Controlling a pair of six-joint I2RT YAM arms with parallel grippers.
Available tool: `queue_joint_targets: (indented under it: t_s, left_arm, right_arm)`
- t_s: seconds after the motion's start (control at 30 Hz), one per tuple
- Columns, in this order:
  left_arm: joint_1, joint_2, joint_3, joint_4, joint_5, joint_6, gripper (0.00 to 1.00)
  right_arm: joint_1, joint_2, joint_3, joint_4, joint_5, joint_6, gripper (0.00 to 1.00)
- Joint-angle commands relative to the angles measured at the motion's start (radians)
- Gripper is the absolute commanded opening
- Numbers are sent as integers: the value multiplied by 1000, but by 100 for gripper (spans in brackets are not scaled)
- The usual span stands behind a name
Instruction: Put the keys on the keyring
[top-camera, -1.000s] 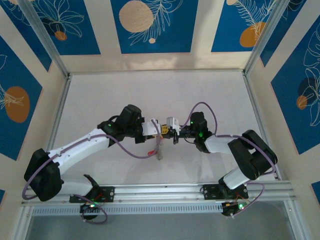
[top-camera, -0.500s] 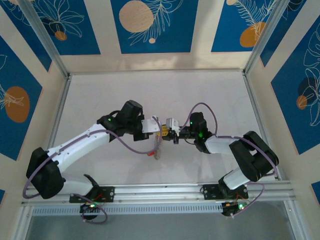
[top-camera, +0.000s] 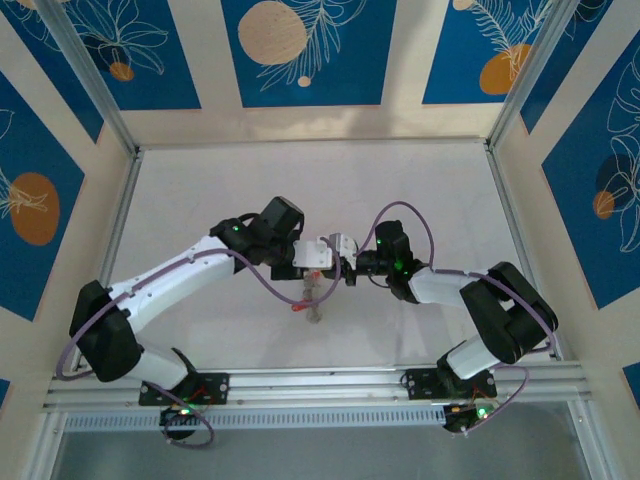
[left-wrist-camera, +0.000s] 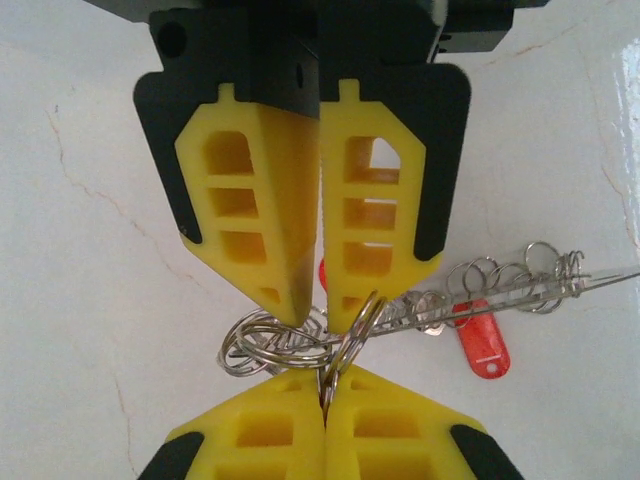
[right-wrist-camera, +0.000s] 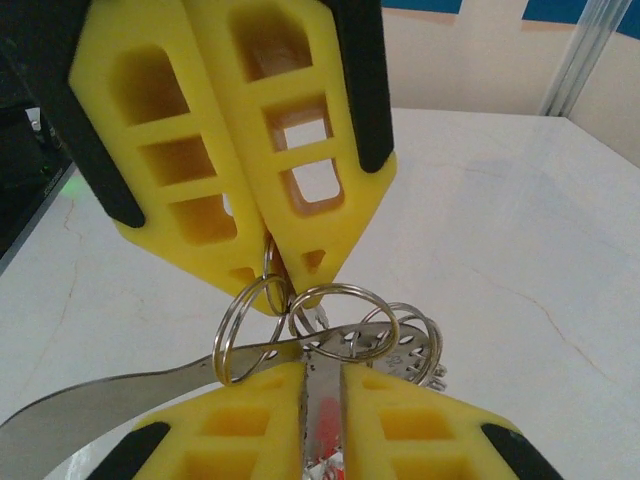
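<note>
Left gripper (left-wrist-camera: 318, 312): pads almost together, pinched on the keyring (left-wrist-camera: 520, 288). It reads as a thin silvery strip running sideways from the fingertips, with its far end cut off at the frame edge. Right gripper (right-wrist-camera: 285, 285) sits tip-to-tip against it, opening, with the flat metal strip showing between its pads. Ring cluster (left-wrist-camera: 268, 345) sits right at the gap between the two sets of tips. Red tag (left-wrist-camera: 482, 345) hangs under the strip, just off to the side of the left fingers. Keys (top-camera: 314, 302) dangle below the meeting tips in the top view, too small to resolve. In the wrist views I can't separate them from the ring tangle. The pinch contact itself is mostly hidden by the yellow pads.
</note>
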Motion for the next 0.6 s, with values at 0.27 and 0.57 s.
queue_joint_targets:
  t_s: [0.27,0.57]
  left_arm:
    - [-11,3,26,-32,-10,-9,0]
    - [-7,17,27,-8,3,-41,0]
  right_arm:
    - [1,-107,-25,-100,-47,-23,25]
    - [3,-134,-43,-114,-81,-29,28]
